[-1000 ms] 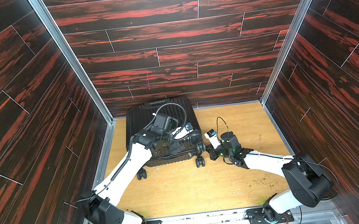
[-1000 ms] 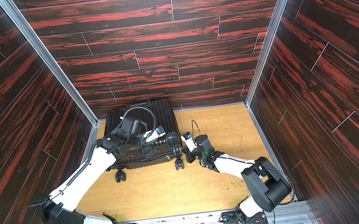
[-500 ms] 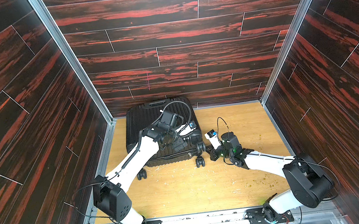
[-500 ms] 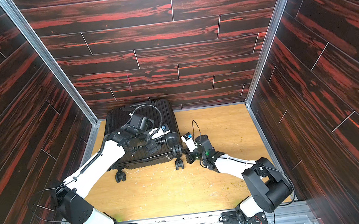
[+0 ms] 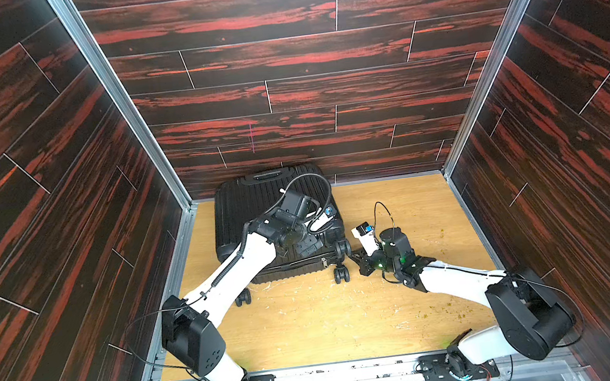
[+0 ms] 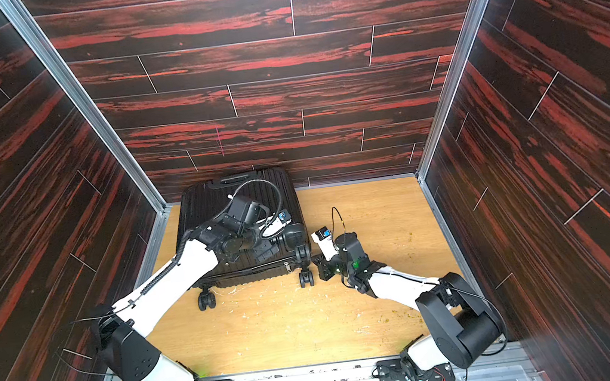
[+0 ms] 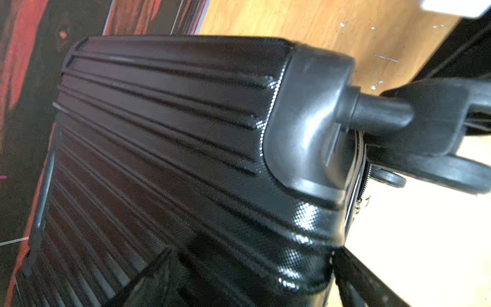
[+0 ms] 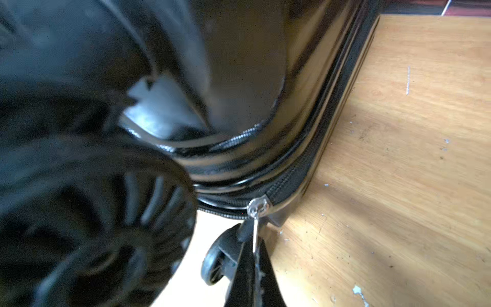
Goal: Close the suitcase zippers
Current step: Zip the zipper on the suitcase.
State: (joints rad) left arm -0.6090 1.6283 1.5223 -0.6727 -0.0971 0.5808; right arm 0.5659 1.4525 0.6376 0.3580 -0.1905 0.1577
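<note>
right gripper [image 8: 253,239] pinches the zipper pull [image 8: 256,210] at the near-right wheel corner of the suitcase [image 5: 258,204]; left gripper [image 5: 310,246] spread over the top shell.
Drag along the track [image 8: 292,183], not outward; left should press the shells shut. It lies flat, back-left of the floor [image 5: 310,316], long axis wall-to-robot, wheels [image 5: 341,273] toward the robot.

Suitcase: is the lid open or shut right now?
Shut: suitcase shells lie together; right gripper pinches the zipper pull at their seam.

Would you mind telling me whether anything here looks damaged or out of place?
The table is scratched and littered with pale chips and greenish specks. The suitcase looks undamaged, but its wheel-end zipper gapes, unzipped.
</note>
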